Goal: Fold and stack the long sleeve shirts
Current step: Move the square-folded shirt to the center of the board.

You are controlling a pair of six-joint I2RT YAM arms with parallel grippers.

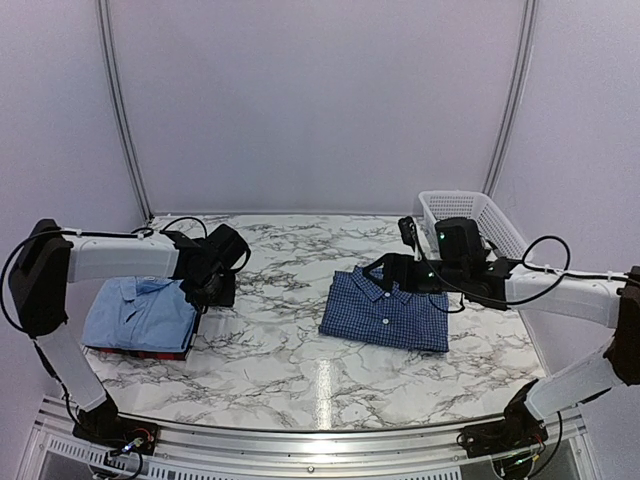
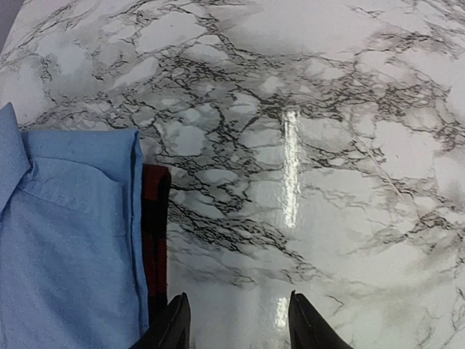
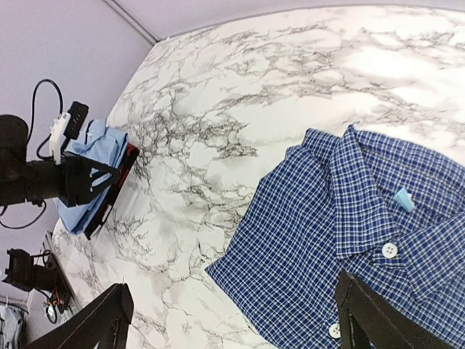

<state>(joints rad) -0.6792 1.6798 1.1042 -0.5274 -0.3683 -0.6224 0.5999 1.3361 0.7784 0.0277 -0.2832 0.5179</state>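
Note:
A folded navy checked shirt lies on the marble table, right of centre; it also shows in the right wrist view. A folded light blue shirt lies at the left on top of a dark red shirt; both show in the left wrist view, the blue one over the red one. My left gripper is open and empty over bare table just right of the stack. My right gripper is open and empty above the navy shirt's collar end. No black-and-white checked shirt is in view.
A white lattice basket stands at the back right behind the right arm. Grey walls close the back and sides. The left arm's cable loops over its wrist.

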